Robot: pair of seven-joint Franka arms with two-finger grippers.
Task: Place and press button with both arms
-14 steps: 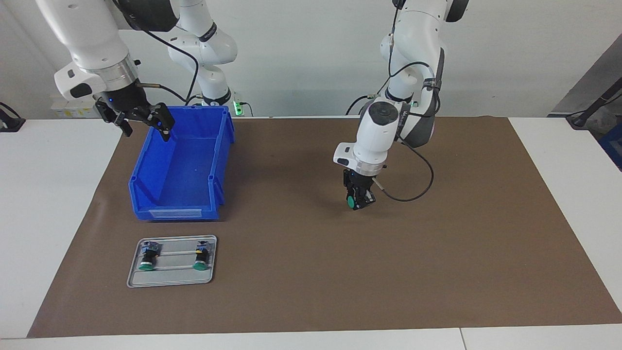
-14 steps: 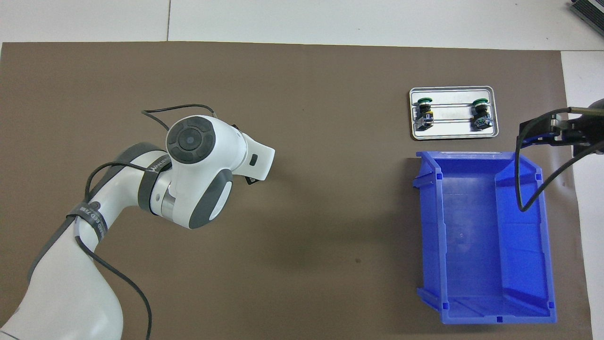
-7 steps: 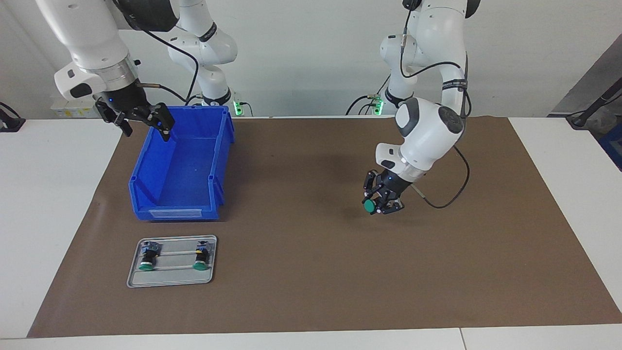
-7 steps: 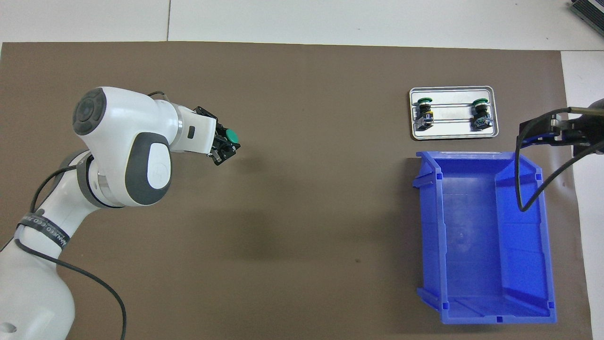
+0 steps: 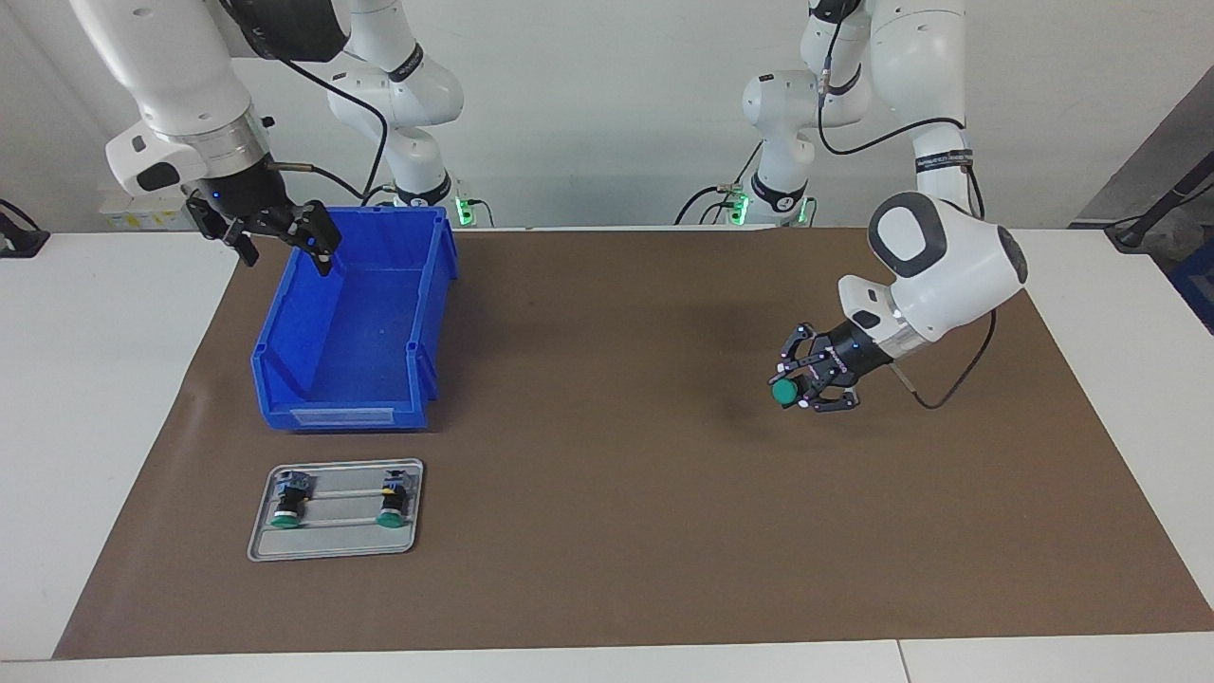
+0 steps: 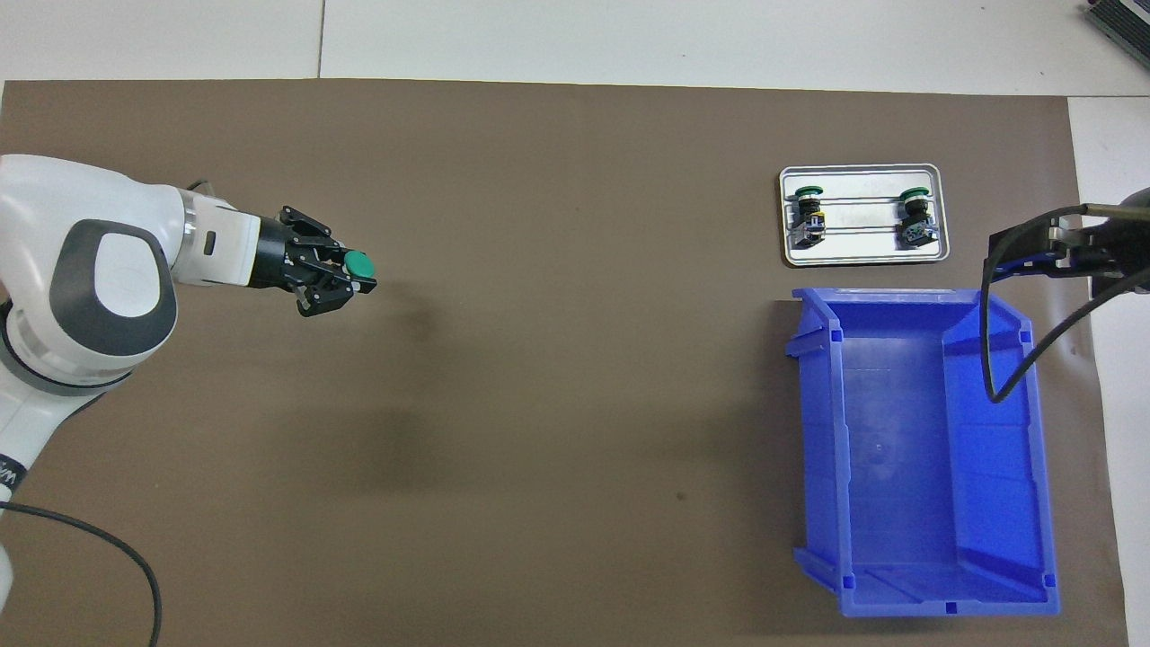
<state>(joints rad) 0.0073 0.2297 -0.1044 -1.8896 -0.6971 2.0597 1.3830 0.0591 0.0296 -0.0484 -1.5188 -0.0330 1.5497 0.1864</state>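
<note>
Over the bare brown mat (image 5: 607,569) toward the left arm's end of the table, the left gripper (image 5: 804,387) hangs in the air, tilted sideways, its fingers clamped on a green-capped button (image 5: 783,392) with clear mat all around and below it. At the right arm's end the right gripper (image 5: 275,237) waits with fingers spread wide and nothing in them, over the blue bin's (image 5: 417,370) rim farthest from the robots. Two more buttons (image 5: 285,516) (image 5: 389,517) lie in the grey tray (image 5: 332,545), which sits just beside the bin, farther from the robots and near the mat's edge.
</note>
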